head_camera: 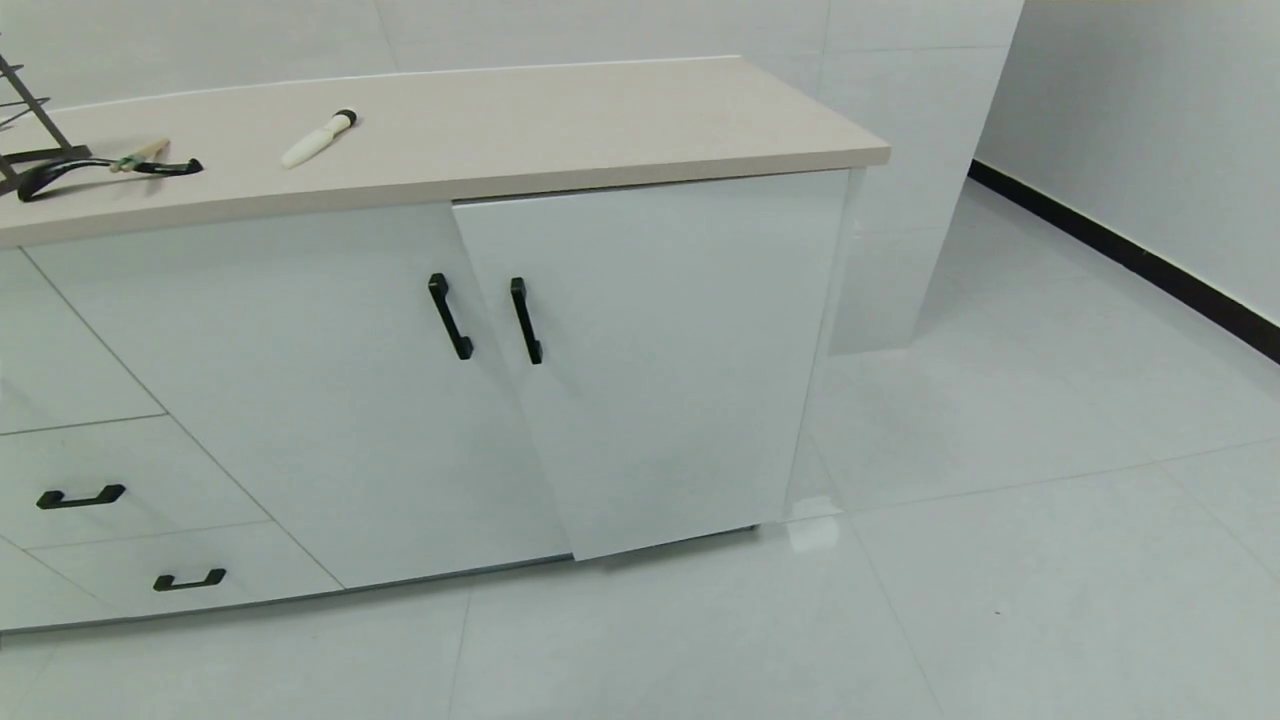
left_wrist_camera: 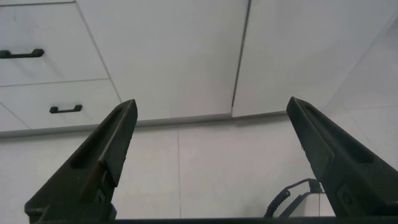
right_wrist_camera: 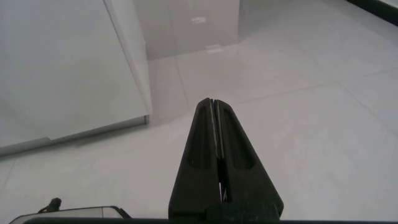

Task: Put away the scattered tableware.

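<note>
Your tableware sits up on the countertop (head_camera: 560, 120), toward your left end of it: a white utensil (head_camera: 320, 138) with a dark tip, and farther left a black-handled utensil (head_camera: 100, 170) with a pale stick-like piece lying against it, just beside a dark wire rack (head_camera: 25, 120). Your 2 pincers are low by comparison, both looking at the floor (head_camera: 1000, 550) before the cabinet. The left gripper (left_wrist_camera: 211, 112) has its fingers spread wide with nothing between them and faces the cabinet base near the 2 drawer handles (left_wrist_camera: 65, 109). The right gripper (right_wrist_camera: 213, 109) is pressed closed on nothing, pointing at the tiles past the cabinet's right corner. So the pieces lie above and to the left, and the left arm looks the nearer one. The white utensil's long axis runs diagonally, its pale end toward you and leftward, its dark tip away and rightward; you would likely need to turn the wrist to close across that line. The right-hand cabinet door (head_camera: 660, 350) stands slightly ajar.
</note>
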### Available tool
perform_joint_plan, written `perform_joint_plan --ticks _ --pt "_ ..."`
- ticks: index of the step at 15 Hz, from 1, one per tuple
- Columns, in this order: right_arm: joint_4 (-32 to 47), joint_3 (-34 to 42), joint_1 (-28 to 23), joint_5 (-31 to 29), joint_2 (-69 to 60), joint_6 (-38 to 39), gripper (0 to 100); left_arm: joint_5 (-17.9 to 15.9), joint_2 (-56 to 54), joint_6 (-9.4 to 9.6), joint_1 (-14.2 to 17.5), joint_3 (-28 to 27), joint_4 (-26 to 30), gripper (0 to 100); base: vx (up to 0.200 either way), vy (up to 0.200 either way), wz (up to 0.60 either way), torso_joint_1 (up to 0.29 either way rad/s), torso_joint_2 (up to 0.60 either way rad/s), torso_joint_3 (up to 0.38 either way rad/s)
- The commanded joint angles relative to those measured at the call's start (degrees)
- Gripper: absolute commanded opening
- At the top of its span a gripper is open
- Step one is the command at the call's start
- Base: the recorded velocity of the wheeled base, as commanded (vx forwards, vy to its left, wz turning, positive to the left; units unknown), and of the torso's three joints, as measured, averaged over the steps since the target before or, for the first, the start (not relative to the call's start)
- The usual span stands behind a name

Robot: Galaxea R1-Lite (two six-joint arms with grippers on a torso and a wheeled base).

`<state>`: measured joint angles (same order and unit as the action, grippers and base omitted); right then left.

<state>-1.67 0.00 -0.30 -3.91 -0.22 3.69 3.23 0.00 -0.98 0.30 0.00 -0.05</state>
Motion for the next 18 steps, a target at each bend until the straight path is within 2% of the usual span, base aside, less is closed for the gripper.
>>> perform_joint_plan --ticks 1,5,7,16,18 --pt "0.0 0.0 0.0 0.0 0.2 0.0 0 0.0 0.0 0.01 0.0 0.0 0.0 100 0.000 0.200 0.00 0.012 0.00 0.002" --pt "0.0 0.0 0.0 0.0 0.2 0.0 0 -0.1 0.0 -0.26 0.0 0.0 0.0 100 0.000 0.200 0.00 0.000 0.00 0.004" --pt "0.0 0.0 0.0 0.0 0.2 0.0 0 -0.1 0.0 -1.13 0.0 0.0 0.0 100 0.000 0.000 0.00 0.000 0.00 0.000" --pt "0.0 0.0 0.0 0.0 0.2 0.0 0 -0.1 0.0 -1.05 0.0 0.0 0.0 100 0.000 0.000 0.00 0.000 0.00 0.000" --pt "0.0 0.0 0.0 0.0 0.2 0.0 0 -0.1 0.0 -0.26 0.0 0.0 0.0 100 0.000 0.100 0.00 0.004 0.00 0.001"
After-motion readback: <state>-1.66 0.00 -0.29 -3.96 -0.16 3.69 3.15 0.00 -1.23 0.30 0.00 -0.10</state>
